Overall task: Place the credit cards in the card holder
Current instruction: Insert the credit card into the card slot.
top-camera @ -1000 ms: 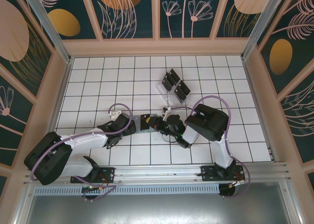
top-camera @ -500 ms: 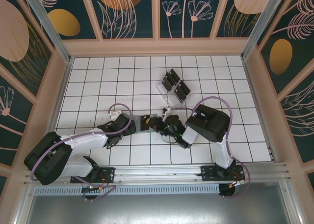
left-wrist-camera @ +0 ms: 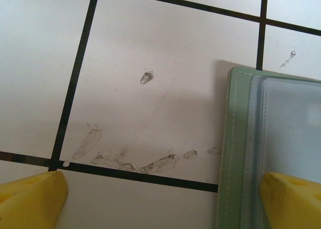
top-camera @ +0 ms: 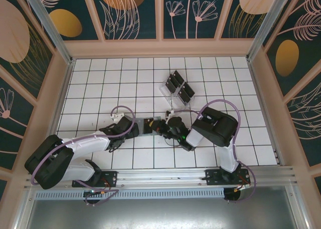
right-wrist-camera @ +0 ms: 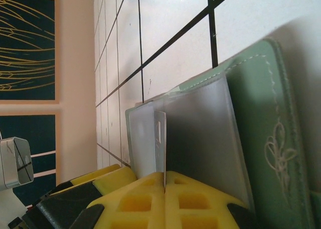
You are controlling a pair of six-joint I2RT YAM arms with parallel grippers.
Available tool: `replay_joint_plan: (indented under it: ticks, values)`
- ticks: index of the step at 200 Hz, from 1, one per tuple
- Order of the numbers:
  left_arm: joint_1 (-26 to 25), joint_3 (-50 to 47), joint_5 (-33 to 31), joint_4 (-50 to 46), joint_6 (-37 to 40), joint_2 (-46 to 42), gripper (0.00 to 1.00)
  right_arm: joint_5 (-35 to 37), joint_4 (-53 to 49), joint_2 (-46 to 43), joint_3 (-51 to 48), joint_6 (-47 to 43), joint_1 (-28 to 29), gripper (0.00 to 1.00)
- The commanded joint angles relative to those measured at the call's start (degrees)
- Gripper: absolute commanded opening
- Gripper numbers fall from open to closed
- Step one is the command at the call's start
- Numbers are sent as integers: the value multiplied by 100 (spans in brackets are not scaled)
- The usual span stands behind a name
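While right end effector clamps soft grey-green card holder, released left end effector alongside should next grip the holder's edge.

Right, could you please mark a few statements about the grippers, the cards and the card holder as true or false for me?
1. The left gripper is open. True.
2. The right gripper grips a black card. False: it is shut on a clear pocket of the card holder.
3. The credit cards stand in a clear rack, beyond both grippers. True.
4. The card holder lies against the back wall. False: it lies between the two grippers.
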Motion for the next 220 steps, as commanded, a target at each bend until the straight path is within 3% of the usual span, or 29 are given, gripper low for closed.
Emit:
replay_joint_plan:
  ticks: [1, 207, 220]
  values:
    - [-20, -179, 54, -367, 54, 112, 99, 90, -723, 1, -80, 77, 69, 0]
    - [-29, -179, 69, -355, 64, 131, 99, -506, -1107, 255, 364, -75, 69, 0]
    - [-23, -183, 64, -354, 63, 119, 98, -560, -1264, 200, 409, -177, 30, 7]
